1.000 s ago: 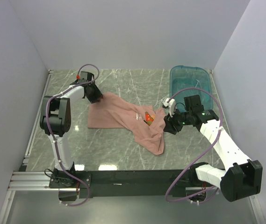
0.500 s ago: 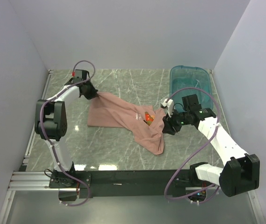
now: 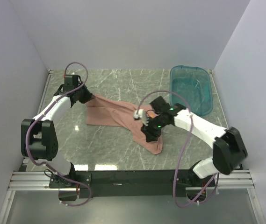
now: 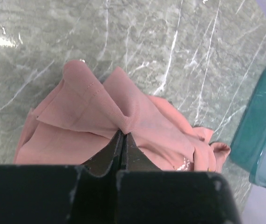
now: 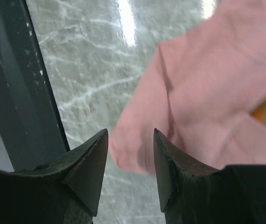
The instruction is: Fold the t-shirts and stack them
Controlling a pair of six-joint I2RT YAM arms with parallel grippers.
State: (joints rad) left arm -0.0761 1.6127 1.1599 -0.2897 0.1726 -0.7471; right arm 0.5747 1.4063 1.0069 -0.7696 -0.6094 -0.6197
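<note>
Left gripper [image 3: 86,96], far left of the teal tub [image 3: 192,77], pinches tight the bunched edge of the pink t-shirt [image 3: 116,114], which lies crumpled left of the tub; right gripper [image 3: 150,130], nearer the tub, fingers spread over the lower fold; risk: the slim pinch slips if pulled.

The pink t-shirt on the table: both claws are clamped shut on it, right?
Not both. The left claw is shut on the pink t-shirt, but the right wrist view shows the right claw open above it.
</note>
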